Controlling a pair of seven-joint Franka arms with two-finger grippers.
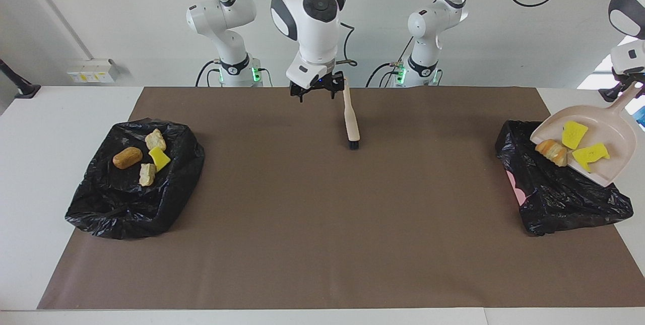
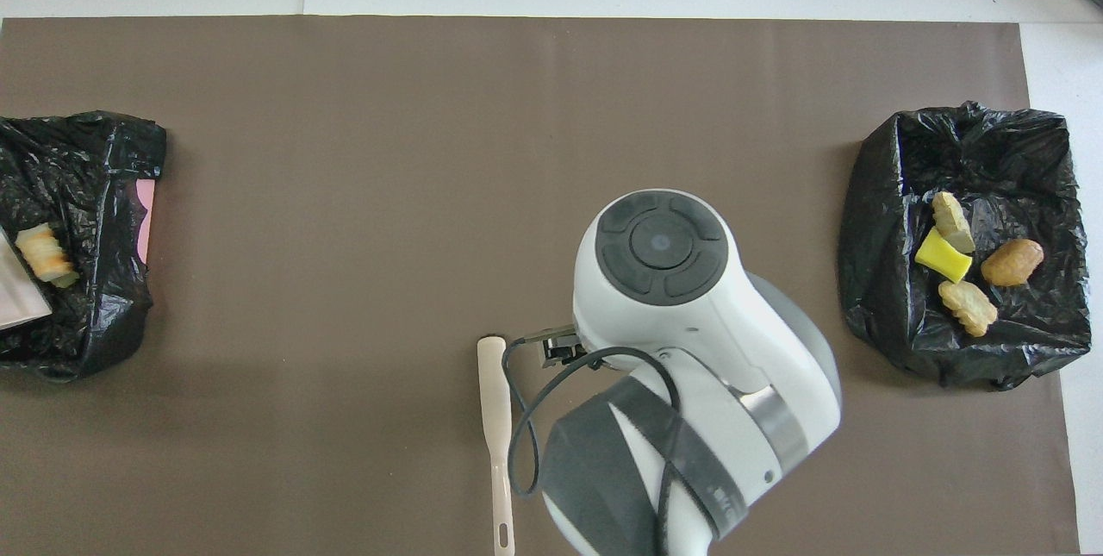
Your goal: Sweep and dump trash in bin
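Student: Trash in this figure lies where, relative to the two sets of jaws?

Tutor: Three pieces ride in the beige dustpan, which the left jaws clench by its handle at the left arm's end of the desk. The pan hangs tilted, lip lowest, over the black-bagged bin. A golden-brown pastry sits at the very lip. Two yellow sponge chunks lie higher in the pan, between the pastry and the left jaws. In the overhead view, only a corner of the pan shows, with the pastry over the bag.

Student: And the remaining pieces?

Tutor: Four rest in a second black bag at the right arm's end of the desk, well apart from both sets of jaws. They are a brown pastry, two paler pastries and one yellow sponge chunk.

Student: What do the right jaws hold?

Tutor: Nothing. They stand spread apart, raised over the brown mat near the robots' edge. They are just beside and above the bristle end of the brush. The brush lies flat on the mat, bristles pointing away from the robots, and the right jaws do not touch it.
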